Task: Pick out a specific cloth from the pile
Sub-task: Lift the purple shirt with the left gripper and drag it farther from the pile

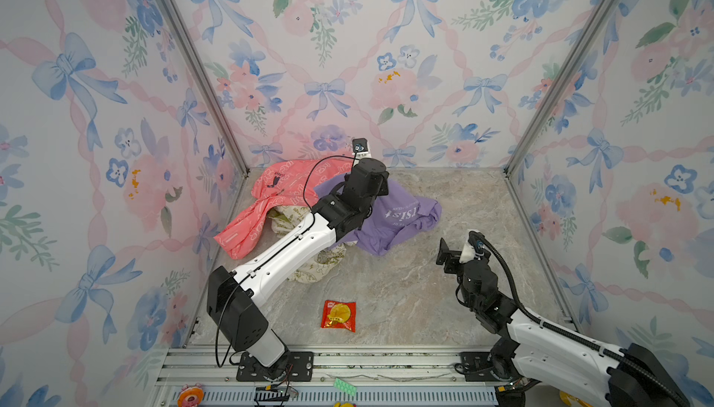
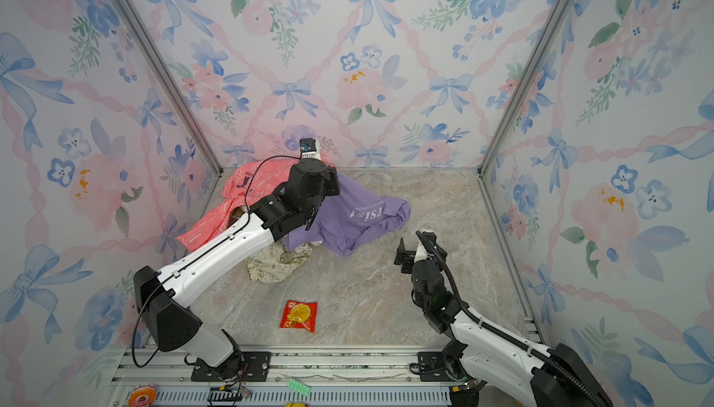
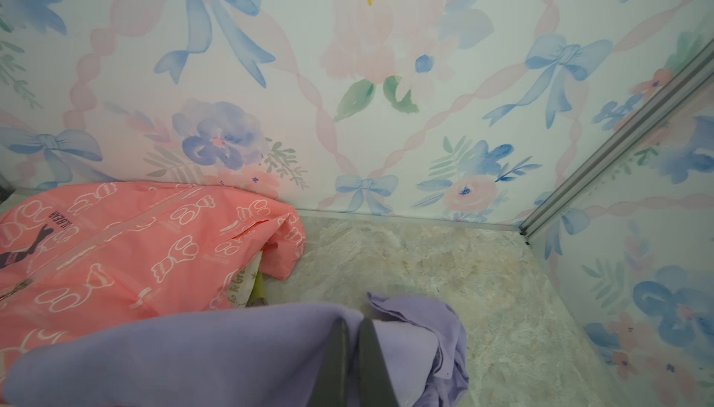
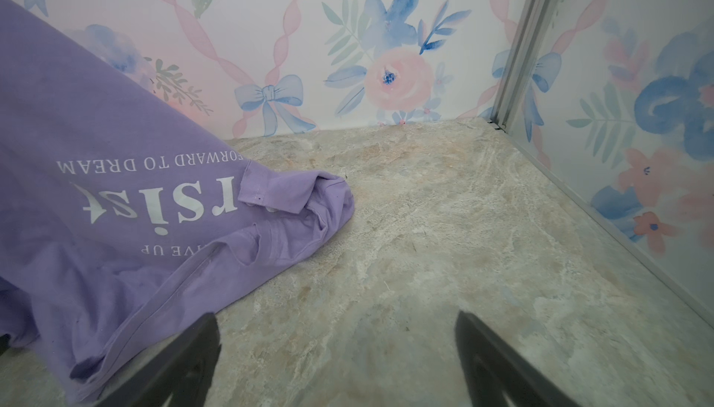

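In both top views the cloth point(image 1: 402, 217) sits toward the back of the surface point(image 1: 417, 293), just right of the pile point(image 1: 266, 212). Its left part is drawn up under the left arm's wrist. Its right part slopes down to the surface in folds, and the white lettering reads upside down. The pile's pink jacket point(image 1: 270, 187) lies against the back wall. A cream cloth point(image 1: 320, 266) pokes out beneath the arm, partly under the jacket and the cloth. The wrist hides the left gripper here. The right gripper point(image 1: 448, 256) hovers near the cloth's front right edge, not touching it. A red packet point(image 1: 339, 315) lies alone near the front.

In the left wrist view, the left gripper point(image 3: 353, 328) has its jaws pressed together on a fold of the cloth, and lavender fabric bunches on both sides of them. The jacket lies behind, with a sliver of the cream cloth showing under its edge.

In the right wrist view, the right gripper's two fingers point(image 4: 475, 331) stand wide apart over bare surface, holding nothing. The cloth rises in a slope just beside one of them, hem down on the surface.
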`<action>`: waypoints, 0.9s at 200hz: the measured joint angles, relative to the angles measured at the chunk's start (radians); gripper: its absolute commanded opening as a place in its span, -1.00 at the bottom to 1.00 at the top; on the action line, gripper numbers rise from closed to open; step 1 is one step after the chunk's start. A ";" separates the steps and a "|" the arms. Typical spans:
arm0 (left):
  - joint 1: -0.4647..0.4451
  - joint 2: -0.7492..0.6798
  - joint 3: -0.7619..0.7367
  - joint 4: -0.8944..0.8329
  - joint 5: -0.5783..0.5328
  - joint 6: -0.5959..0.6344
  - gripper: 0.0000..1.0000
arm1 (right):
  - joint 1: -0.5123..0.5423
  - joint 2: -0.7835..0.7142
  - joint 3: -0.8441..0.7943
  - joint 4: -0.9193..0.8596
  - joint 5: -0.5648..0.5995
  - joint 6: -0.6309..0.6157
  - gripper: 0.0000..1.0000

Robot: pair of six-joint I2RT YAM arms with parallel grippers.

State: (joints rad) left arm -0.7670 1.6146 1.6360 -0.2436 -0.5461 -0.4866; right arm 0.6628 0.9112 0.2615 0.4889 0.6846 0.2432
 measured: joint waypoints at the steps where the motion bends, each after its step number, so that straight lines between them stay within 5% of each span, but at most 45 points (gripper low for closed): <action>1: -0.002 0.005 0.009 0.000 0.002 0.002 -1.00 | 0.000 -0.002 0.000 0.000 0.000 0.000 0.94; 105: -0.131 0.621 0.850 0.018 0.218 -0.005 -1.00 | 0.000 -0.044 0.000 0.000 0.023 0.001 0.94; 180: -0.173 0.803 0.895 0.269 0.411 -0.193 -1.00 | 0.000 -0.111 -0.002 -0.008 0.122 0.019 0.94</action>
State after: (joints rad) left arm -0.9398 2.4176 2.5305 0.0254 -0.1352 -0.6792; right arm 0.6628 0.7998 0.2596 0.4808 0.8062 0.2626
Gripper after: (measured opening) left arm 0.048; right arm 0.970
